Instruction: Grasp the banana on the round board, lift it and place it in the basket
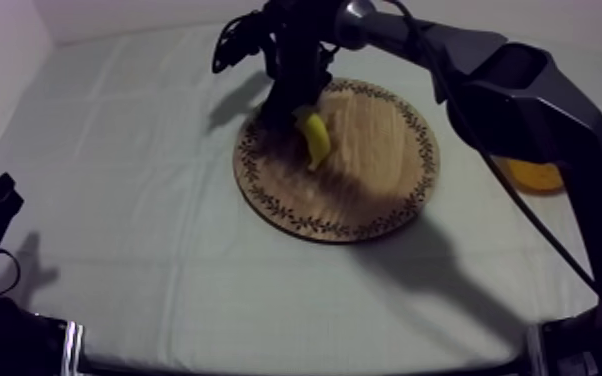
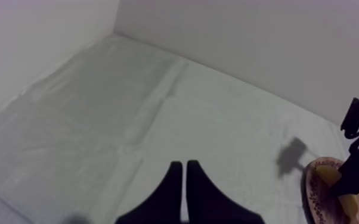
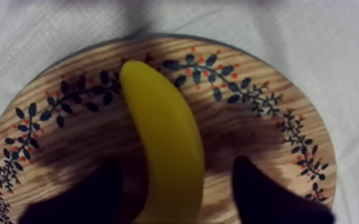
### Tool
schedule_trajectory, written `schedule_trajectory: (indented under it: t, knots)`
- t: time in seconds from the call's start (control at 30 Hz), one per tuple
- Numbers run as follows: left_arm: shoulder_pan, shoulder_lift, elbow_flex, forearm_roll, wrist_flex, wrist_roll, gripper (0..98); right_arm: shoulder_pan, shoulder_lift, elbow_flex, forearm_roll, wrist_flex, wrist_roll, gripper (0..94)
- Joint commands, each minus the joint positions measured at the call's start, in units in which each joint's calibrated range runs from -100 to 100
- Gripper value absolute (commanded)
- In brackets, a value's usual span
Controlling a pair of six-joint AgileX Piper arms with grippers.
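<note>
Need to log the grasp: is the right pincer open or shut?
Open. The right pincer has its fingers apart on either side of the banana; wooden board shows between banana and one finger.

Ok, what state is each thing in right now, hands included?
banana: lying on the wooden board, not gripped yet.
wooden board: flat on the table.
right hand: open, straddling the banana.
left hand: shut on nothing, away from the board.
yellow basket: partly hidden behind the right arm, contents unseen.
</note>
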Motion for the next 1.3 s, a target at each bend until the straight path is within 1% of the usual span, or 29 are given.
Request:
schedule_trajectory:
  t: [0.0, 0.13, 0.2, 0.27, 0.57, 0.9, 1.27]
  knots:
    - [0.01, 0.0, -0.01, 0.03, 0.02, 0.01, 0.1, 0.06, -0.09, 0.11, 0.03, 0.17, -0.09, 36.4]
    - [0.01, 0.0, -0.01, 0.03, 0.02, 0.01, 0.1, -0.02, -0.46, 1.08, 0.15, -0.04, -0.38, 20.1]
    - [0.01, 0.0, -0.01, 0.03, 0.02, 0.01, 0.1, -0.11, -0.73, 2.01, 0.29, -0.43, -0.57, 14.6]
    - [0.01, 0.0, -0.01, 0.03, 0.02, 0.01, 0.1, -0.18, -1.03, 3.05, 0.4, -0.86, -0.77, 11.7]
    - [0.01, 0.0, -0.01, 0.03, 0.02, 0.01, 0.1, 0.07, -6.01, 7.03, 0.69, -2.11, -0.91, 9.6]
    - [0.01, 0.0, -0.01, 0.03, 0.02, 0.01, 0.1, 1.61, -19.95, 14.05, 0.94, -3.4, 0.6, 11.3]
    - [0.01, 0.0, -0.01, 0.03, 0.02, 0.01, 0.1, 3.89, -33.8, 22.74, 1.74, -1.95, 1.82, 11.5]
